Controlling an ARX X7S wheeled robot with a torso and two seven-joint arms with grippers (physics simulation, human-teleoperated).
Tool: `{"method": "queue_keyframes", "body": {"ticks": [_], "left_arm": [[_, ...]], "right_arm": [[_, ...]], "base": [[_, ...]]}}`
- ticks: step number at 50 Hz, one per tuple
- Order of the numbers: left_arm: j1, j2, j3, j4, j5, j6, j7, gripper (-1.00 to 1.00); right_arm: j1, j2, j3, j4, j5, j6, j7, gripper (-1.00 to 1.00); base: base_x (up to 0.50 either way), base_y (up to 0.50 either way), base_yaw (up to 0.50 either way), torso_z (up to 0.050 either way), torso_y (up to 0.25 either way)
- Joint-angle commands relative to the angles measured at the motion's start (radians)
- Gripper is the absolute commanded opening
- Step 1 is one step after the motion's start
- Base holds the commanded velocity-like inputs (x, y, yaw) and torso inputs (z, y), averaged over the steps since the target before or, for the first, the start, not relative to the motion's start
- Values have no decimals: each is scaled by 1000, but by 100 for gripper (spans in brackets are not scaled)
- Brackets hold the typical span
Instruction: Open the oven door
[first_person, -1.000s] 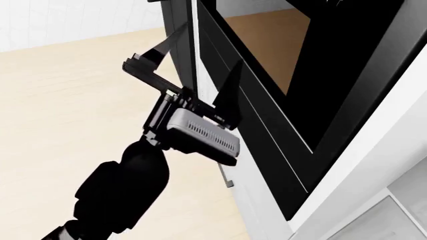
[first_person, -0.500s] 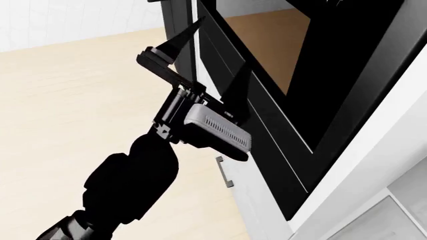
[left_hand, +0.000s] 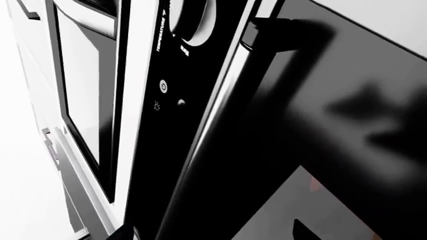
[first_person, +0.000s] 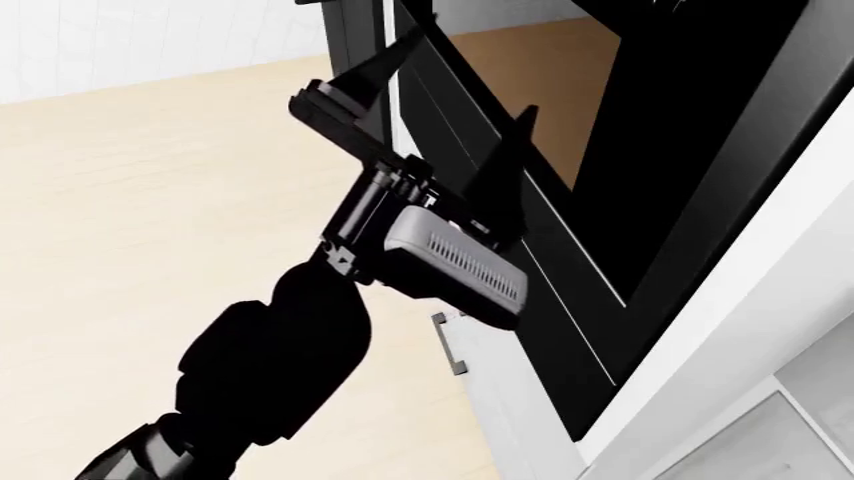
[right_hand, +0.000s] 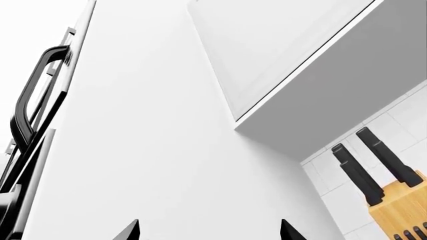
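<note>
The oven door is a glossy black panel with a brown-tinted glass window, seen tilted in the head view. My left gripper is open at the door's upper part, one finger on each side of it. In the left wrist view the long silver-edged bar handle runs down between the two fingertips, and the left gripper grips nothing. The door's glass shows beside the handle. My right gripper is open and empty, facing a white cabinet side; it is outside the head view.
The oven's control panel with a knob and small symbols sits beside the handle. A white cabinet frames the oven, with a small silver pull below. A knife block and a black curved handle show in the right wrist view.
My left gripper has moved up and toward the oven door, staying open. Its fingers now reach past the door's upper edge, one on each side.
</note>
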Motion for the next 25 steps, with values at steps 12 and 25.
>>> {"method": "queue_keyframes", "body": {"ticks": [12, 25], "left_arm": [[9, -7, 12, 21, -3, -11, 1, 100], [-15, 7, 16, -7, 11, 7, -22, 100]], "right_arm": [[0, 3, 1, 1, -14, 0, -3, 100], [1, 3, 0, 4, -12, 1, -1, 100]], "base": [[0, 0, 0, 0, 0], [0, 0, 0, 0, 0]]}}
